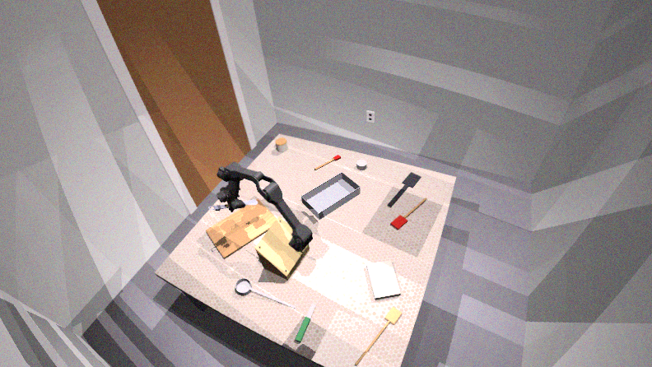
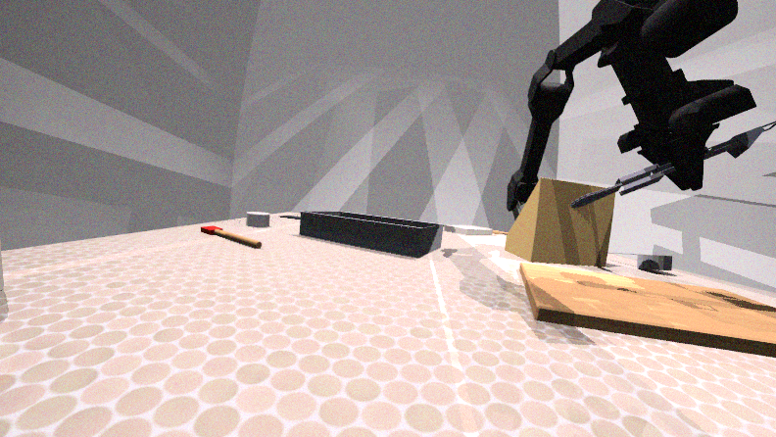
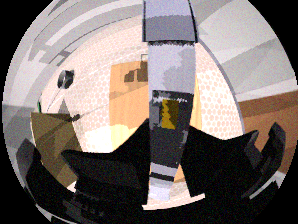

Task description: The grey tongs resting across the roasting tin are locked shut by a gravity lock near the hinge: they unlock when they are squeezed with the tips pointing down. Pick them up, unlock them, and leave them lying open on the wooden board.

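The grey tongs (image 1: 249, 202) (image 2: 594, 196) (image 3: 172, 67) are held in the air, tilted, with the tips lower and the hinge end with its ring higher in the exterior view. Their arms look close together; the lock's state cannot be told. My gripper (image 1: 235, 205) (image 2: 685, 172) (image 3: 159, 121) is shut on the tongs, around their middle. The wooden board (image 1: 262, 224) (image 2: 652, 309) (image 3: 118, 100) lies flat on the table below the gripper. The roasting tin (image 1: 330, 196) (image 2: 358, 233) stands with nothing in it.
A wooden wedge-shaped block (image 1: 276, 246) (image 2: 572, 233) (image 3: 55, 142) stands beside the board, near the arm's base. A ladle (image 1: 243, 287) (image 3: 65, 79) and a green-handled knife (image 1: 303, 329) lie near the front edge. A red spatula (image 1: 337, 157) (image 2: 211, 229) lies behind the tin.
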Robot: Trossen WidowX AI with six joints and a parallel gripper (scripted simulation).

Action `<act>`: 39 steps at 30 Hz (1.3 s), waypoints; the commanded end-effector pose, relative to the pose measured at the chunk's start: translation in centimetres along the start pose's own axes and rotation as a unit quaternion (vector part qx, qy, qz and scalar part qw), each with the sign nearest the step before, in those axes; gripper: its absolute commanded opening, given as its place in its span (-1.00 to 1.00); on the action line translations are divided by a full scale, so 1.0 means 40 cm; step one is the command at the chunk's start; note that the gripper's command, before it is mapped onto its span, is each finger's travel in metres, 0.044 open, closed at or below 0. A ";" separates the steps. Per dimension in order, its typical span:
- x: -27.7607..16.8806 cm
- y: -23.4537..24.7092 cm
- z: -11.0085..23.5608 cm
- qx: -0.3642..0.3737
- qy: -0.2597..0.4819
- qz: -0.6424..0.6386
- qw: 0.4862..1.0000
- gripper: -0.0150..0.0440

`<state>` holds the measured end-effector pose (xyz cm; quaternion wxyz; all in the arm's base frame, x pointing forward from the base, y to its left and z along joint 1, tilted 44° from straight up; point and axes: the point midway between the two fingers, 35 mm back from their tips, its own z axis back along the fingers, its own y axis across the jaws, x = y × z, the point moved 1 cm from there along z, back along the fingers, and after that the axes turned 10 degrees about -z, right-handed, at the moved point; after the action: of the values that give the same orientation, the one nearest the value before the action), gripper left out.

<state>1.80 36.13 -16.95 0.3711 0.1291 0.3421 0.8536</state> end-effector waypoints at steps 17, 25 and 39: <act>-0.035 0.002 0.086 0.039 -0.311 0.020 0.950 -1.00; -0.048 0.006 0.108 0.038 -0.364 0.026 0.930 -1.00; -0.048 0.006 0.108 0.038 -0.364 0.026 0.930 -1.00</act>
<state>5.07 36.60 -13.68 0.4440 0.4490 0.2156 0.7448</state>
